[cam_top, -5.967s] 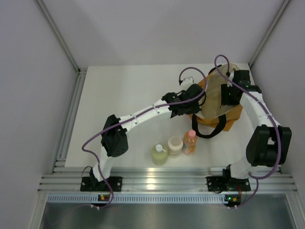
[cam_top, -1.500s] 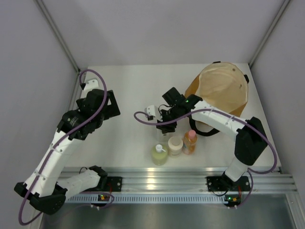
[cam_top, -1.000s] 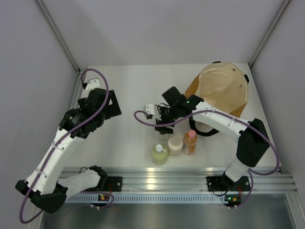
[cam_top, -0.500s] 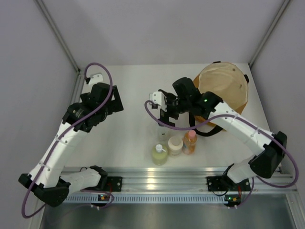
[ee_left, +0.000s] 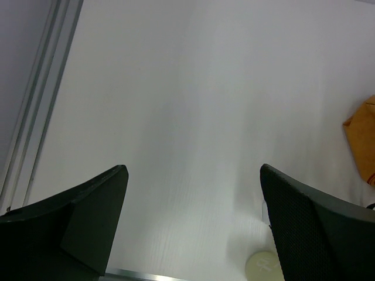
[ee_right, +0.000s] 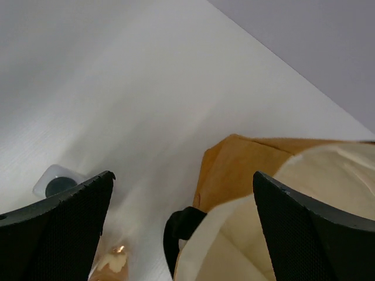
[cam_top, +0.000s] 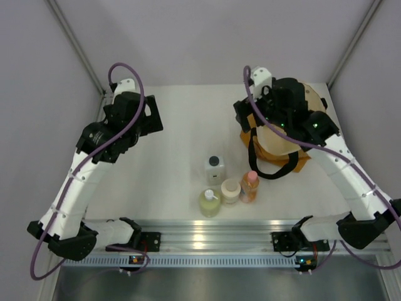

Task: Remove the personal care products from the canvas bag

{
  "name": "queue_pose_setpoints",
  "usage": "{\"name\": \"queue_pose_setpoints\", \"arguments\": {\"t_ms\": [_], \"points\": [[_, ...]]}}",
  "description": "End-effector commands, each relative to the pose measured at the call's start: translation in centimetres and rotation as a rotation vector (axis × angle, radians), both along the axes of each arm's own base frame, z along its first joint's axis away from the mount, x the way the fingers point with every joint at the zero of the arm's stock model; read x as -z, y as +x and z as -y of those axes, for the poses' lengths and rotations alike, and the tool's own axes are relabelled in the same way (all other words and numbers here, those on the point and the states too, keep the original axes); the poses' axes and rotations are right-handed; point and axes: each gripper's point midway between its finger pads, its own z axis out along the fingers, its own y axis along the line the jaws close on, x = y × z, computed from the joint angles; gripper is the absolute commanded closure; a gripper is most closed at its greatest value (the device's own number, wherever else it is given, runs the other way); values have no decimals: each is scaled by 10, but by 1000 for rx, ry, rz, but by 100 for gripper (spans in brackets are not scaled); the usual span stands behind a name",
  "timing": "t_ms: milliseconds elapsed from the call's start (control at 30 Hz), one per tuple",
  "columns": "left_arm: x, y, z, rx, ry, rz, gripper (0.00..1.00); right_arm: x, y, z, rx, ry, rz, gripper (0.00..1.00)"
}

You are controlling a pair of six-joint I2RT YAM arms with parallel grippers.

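Fingers on both arms are spread wide and hold nothing. The left fingers [ee_left: 76, 216] hang over bare counter [cam_top: 182, 125] at the far left, well apart from everything. The right fingers [ee_right: 304, 228] hang above the left rim of the canvas bag [cam_top: 276, 145].

The bag sits at the far right of the counter, mouth up, cream lining showing. Its black strap [cam_top: 270, 176] loops out over the near side.

All four products stand upright on the counter, outside the bag, just left of that strap. Near the front edge is a close row: yellow-green pump bottle [cam_top: 210, 202], cream jar [cam_top: 230, 190] in the middle, orange bottle [cam_top: 249, 186] nearest the strap. The clear square bottle [cam_top: 215, 168], black cap up, stands just behind the row.
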Motion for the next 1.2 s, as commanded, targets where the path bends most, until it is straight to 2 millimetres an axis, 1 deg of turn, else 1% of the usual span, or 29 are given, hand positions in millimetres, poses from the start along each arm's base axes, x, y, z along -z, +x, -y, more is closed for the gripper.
{"name": "queue_pose_setpoints", "arguments": {"t_ms": [0, 33, 67, 100, 133, 167, 200, 233, 267, 333, 367, 400, 433, 467, 533, 567, 633, 667, 700, 733, 767, 800, 833, 867, 900, 1033, 1100, 1133, 1167], "points": [[-19, 1, -7, 1, 40, 24, 2, -45, 3, 46, 257, 226, 14, 1], [-19, 3, -6, 2, 48, 20, 2, -48, 6, 59, 304, 253, 12, 1], [-21, 4, -6, 2, 48, 23, 2, -52, 2, 67, 322, 267, 17, 1], [-25, 5, -6, -1, 45, 31, 2, -54, 1, 74, 353, 277, 18, 1], [-26, 8, -6, -9, 46, 30, 2, -54, 2, 85, 389, 278, 19, 1], [-27, 9, -7, -9, 48, 29, 2, -57, -4, 94, 412, 281, 19, 1], [-28, 8, -8, -13, 54, 28, 2, -57, -6, 101, 437, 285, 16, 0], [-32, 10, -15, -44, 66, 35, 2, -58, -8, 112, 477, 291, 12, 1], [-33, 10, -20, -64, 75, 34, 2, -60, -12, 119, 498, 294, 13, 1], [-37, 8, -31, -103, 87, 38, 2, -54, -21, 136, 550, 270, -2, 1], [-38, 7, -35, -114, 88, 43, 2, -58, -30, 144, 562, 263, 17, 0], [-39, 5, -39, -127, 88, 48, 2, -52, -35, 156, 610, 235, 16, 1], [-42, 2, -46, -152, 88, 57, 2, -52, -40, 164, 636, 226, 21, 1], [-40, 0, -49, -166, 93, 53, 2, -57, -50, 173, 657, 227, 48, 1], [-41, -7, -56, -181, 91, 60, 2, -56, -63, 185, 685, 211, 49, 0], [-38, -9, -57, -185, 96, 54, 2, -59, -71, 193, 704, 210, 65, 1], [-40, -19, -63, -200, 80, 67, 2, -54, -82, 199, 719, 191, 54, 0], [-37, -22, -67, -213, 89, 61, 2, -52, -90, 204, 729, 187, 61, 1], [-36, -26, -69, -219, 92, 62, 2, -50, -94, 206, 733, 184, 58, 0], [-39, -33, -74, -224, 89, 77, 2, -47, -98, 208, 737, 179, 56, 1], [-39, -37, -77, -232, 94, 82, 2, -42, -107, 214, 757, 173, 51, 1], [-35, -40, -81, -244, 107, 77, 2, -39, -110, 217, 772, 172, 45, 1], [-38, -47, -85, -248, 91, 96, 2, -38, -116, 220, 780, 181, 48, 0], [-36, -49, -85, -249, 85, 98, 2, -33, -120, 223, 796, 178, 38, 1], [-35, -52, -87, -252, 79, 101, 2, -32, -123, 225, 806, 180, 41, 1], [-15, -62, -93, -269, 89, 76, 2, -26, -138, 233, 829, 202, 60, 1], [-10, -67, -95, -276, 74, 80, 2, -19, -143, 234, 830, 193, 47, 0], [-1, -69, -96, -281, 82, 62, 2, -19, -145, 234, 826, 197, 46, 1], [2, -71, -97, -285, 80, 61, 2, -17, -148, 237, 832, 196, 49, 1]]}}
